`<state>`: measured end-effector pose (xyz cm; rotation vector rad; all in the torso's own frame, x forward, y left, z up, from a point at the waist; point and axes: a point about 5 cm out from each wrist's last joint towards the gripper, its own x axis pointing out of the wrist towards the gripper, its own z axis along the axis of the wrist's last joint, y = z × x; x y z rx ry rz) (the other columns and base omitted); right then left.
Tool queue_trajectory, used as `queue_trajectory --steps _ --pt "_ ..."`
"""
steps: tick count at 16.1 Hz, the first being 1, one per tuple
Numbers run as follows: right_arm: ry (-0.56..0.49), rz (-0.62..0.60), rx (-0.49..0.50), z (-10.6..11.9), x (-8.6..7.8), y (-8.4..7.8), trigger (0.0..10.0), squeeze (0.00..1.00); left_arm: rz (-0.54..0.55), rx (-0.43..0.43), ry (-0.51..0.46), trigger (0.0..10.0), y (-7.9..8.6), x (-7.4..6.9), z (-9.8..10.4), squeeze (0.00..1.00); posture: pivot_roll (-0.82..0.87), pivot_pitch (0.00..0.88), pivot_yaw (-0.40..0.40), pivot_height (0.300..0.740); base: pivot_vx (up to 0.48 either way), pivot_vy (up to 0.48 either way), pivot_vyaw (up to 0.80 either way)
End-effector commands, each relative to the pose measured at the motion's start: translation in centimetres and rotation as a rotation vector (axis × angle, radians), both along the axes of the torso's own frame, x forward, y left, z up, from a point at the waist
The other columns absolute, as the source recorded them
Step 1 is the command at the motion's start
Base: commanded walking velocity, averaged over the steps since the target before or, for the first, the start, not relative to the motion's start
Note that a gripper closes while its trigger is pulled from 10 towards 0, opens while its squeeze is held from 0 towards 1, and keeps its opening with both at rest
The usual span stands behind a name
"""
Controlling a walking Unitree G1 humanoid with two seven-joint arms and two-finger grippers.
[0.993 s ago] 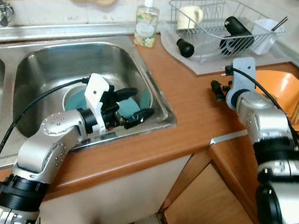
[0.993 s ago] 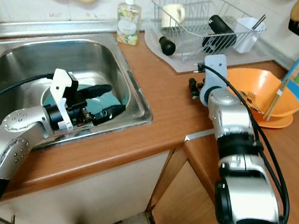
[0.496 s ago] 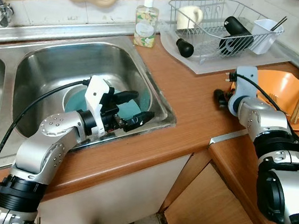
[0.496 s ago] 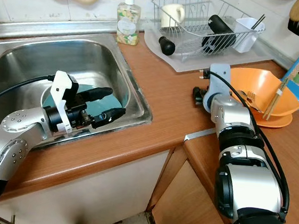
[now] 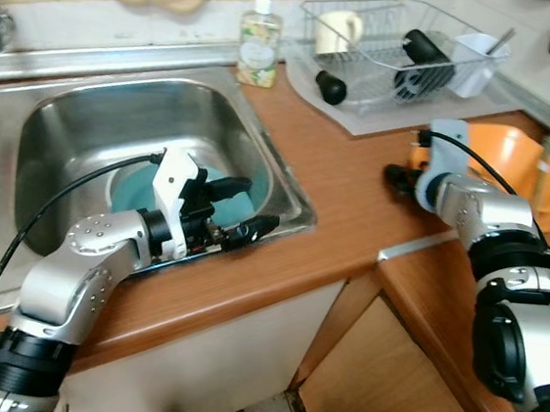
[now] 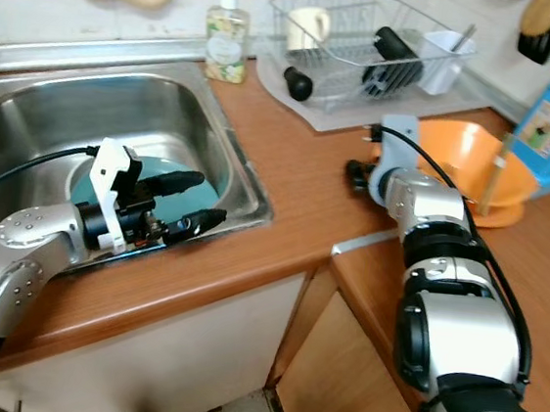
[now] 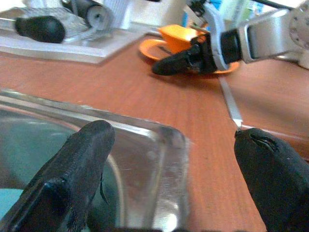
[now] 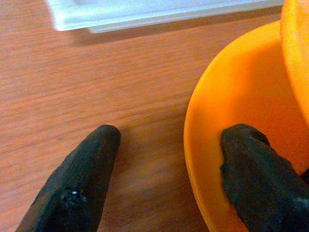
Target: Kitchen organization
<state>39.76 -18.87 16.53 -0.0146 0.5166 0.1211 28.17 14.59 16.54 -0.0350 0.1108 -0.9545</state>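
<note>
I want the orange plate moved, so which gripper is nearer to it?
Right. The right gripper straddles the orange plate's rim, fingers open; the left gripper is across the counter at the sink.

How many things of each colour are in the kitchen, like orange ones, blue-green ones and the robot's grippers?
Orange: 2, the orange bowl and the orange plate under it.
Teal: 1, the teal plate in the sink.
White: 2, the mug and the cutlery cup in the dish rack.
Grippers: 2, left gripper and right gripper.
Total: 7.
</note>
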Motion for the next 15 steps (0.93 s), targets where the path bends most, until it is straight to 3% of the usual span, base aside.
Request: queue_trajectory --steps 1,2,3,6,8,10,11,15 --pt "0.095 0.052 0.099 -1.3 -0.6 1.6 10.0 0.00 -0.026 0.008 -0.005 10.0 0.0 -0.4 0.2 1.00 -0.18 0.000 -0.017 0.740 0.000 0.000 0.00" --pt "0.102 0.067 0.128 -1.3 -0.6 2.1 10.0 0.00 -0.025 0.010 -0.003 10.0 0.1 -0.4 0.2 1.00 -0.18 0.000 -0.017 0.740 0.000 0.000 0.00" --pt "0.125 0.123 0.164 -1.4 -1.0 3.5 10.0 0.00 -0.022 0.012 0.000 10.0 0.3 -0.6 0.2 1.00 -0.17 0.000 -0.018 0.740 0.000 0.000 0.00" --pt "0.136 0.217 0.188 -1.4 -1.6 5.5 10.0 0.00 -0.021 0.018 0.005 10.0 0.4 -0.7 0.1 1.00 -0.17 0.000 -0.015 0.740 0.000 0.000 0.00" --pt "0.142 0.245 0.194 -1.5 -1.9 6.1 10.0 0.00 -0.021 0.019 0.007 10.0 0.4 -0.6 0.1 1.00 -0.17 0.000 -0.015 0.740 0.000 0.000 0.00" --pt "0.159 0.331 0.203 -2.1 -3.0 8.7 10.0 0.00 -0.013 0.031 0.007 10.0 0.6 -0.5 0.1 1.00 -0.16 0.000 -0.013 0.740 0.000 0.000 0.00" --pt "0.161 0.347 0.206 -2.2 -3.2 9.2 10.0 0.00 -0.009 0.034 0.006 10.0 0.6 -0.5 0.1 1.00 -0.16 0.000 -0.013 0.740 0.000 0.000 0.00" --pt "0.087 0.477 0.260 -1.1 -4.1 12.7 10.0 0.00 0.018 0.050 0.004 10.0 1.1 -0.4 0.1 1.00 -0.16 0.000 -0.006 0.740 0.000 0.000 0.00"
